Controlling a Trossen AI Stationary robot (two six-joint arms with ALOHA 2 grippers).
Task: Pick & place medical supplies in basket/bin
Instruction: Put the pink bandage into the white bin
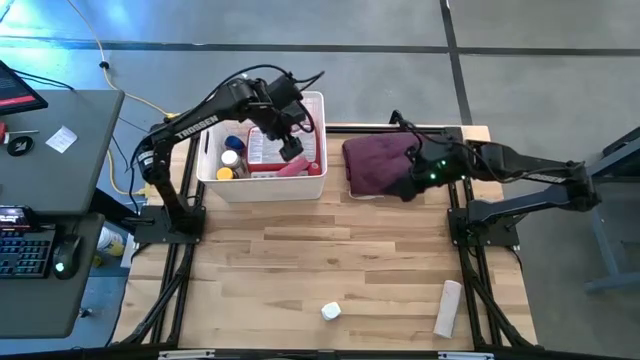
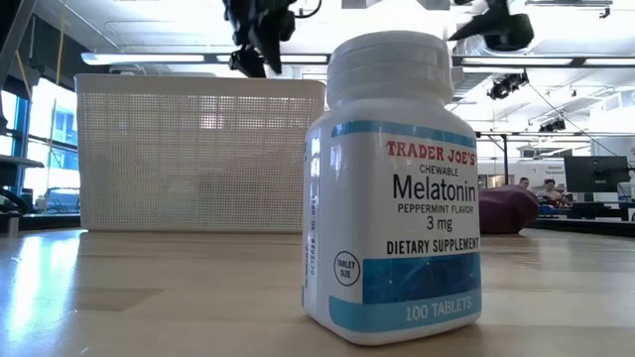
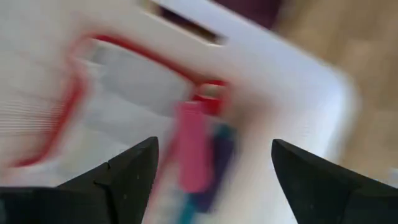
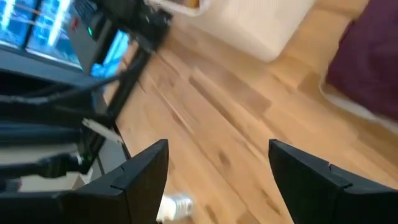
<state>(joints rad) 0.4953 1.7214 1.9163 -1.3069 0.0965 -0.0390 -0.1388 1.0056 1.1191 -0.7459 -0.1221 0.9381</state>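
The white lattice basket [image 1: 312,185] stands at the table's far left-centre and holds several supplies: a red-edged flat case [image 3: 93,93], a pink cylinder [image 3: 193,149], a purple one [image 3: 222,155] and small bottles [image 1: 232,158]. My left gripper [image 1: 292,150] hangs open above the basket's inside, nothing between its fingers [image 3: 214,146]. My right gripper [image 1: 405,185] is open in the air over the maroon cloth bundle [image 1: 375,160], empty [image 4: 217,146]. A white melatonin bottle [image 2: 397,188] stands upright on its base near the table's front edge [image 1: 331,311]. A white cylinder [image 1: 447,307] lies on its side at the front right.
The maroon bundle lies right of the basket at the far edge. Bare wooden table [image 1: 330,250] spreads between the basket and the two items in front. A desk with a keyboard and screens [image 1: 30,200] stands left of the table.
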